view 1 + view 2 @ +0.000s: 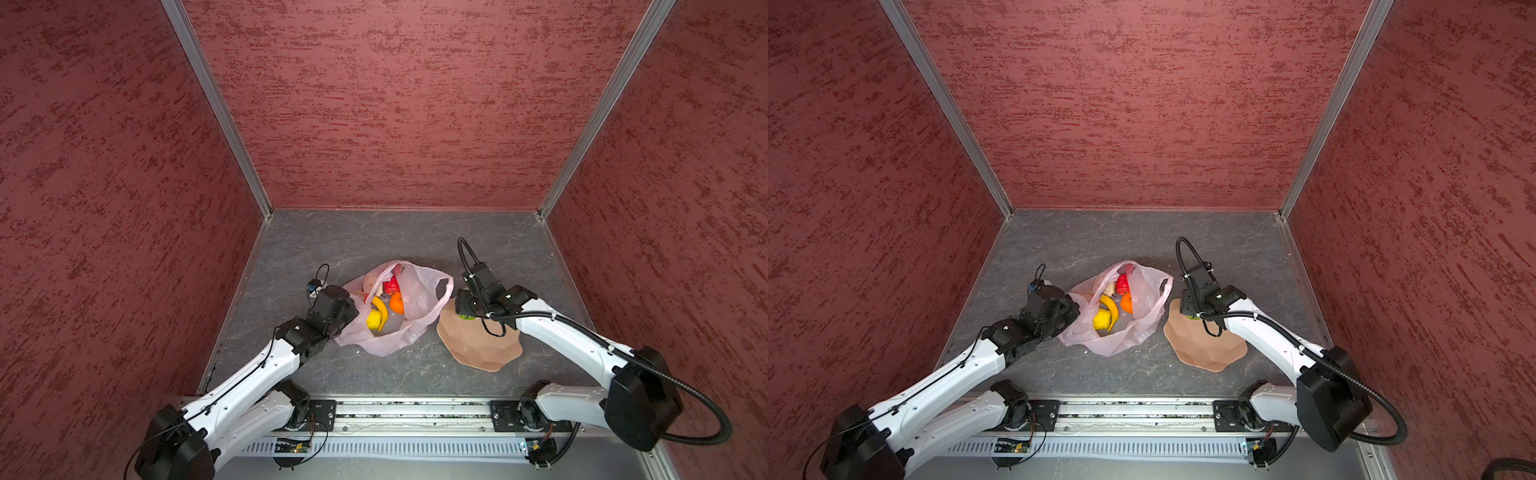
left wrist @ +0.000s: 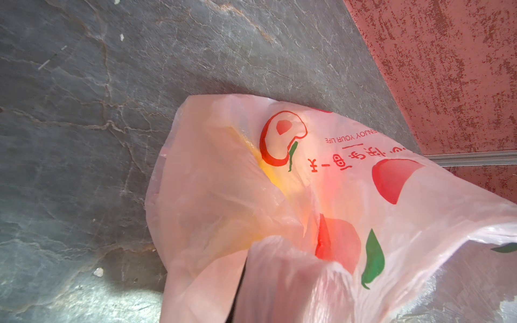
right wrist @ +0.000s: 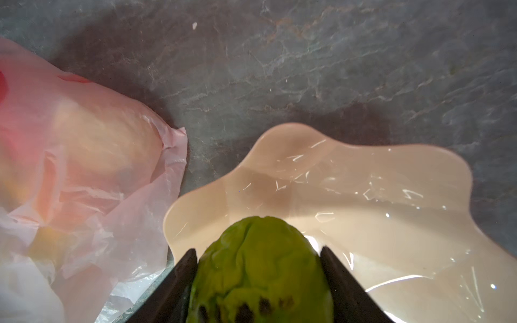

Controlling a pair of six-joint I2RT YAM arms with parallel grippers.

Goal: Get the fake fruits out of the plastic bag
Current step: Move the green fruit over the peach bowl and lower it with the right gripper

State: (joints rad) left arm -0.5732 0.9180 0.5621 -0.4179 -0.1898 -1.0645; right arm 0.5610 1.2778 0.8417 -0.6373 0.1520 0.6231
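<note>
In both top views my left arm stretches forward, left pincer (image 1: pixel 351 313) at the bag (image 1: pixel 417 297) rim; fruits (image 1: pixel 380 309) lie inside. My right arm crooks over the dish (image 1: pixel 478 349). Left wrist: pincer closed tight on bag film. Right wrist: right pincer (image 3: pixel 258 249) clamps a green fruit (image 3: pixel 260 268) above the dish.

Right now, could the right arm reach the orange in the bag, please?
Probably not yet: the right end effector is full, gripping the green fruit over the dish. The orange itself lies exposed in the open bag.
</note>
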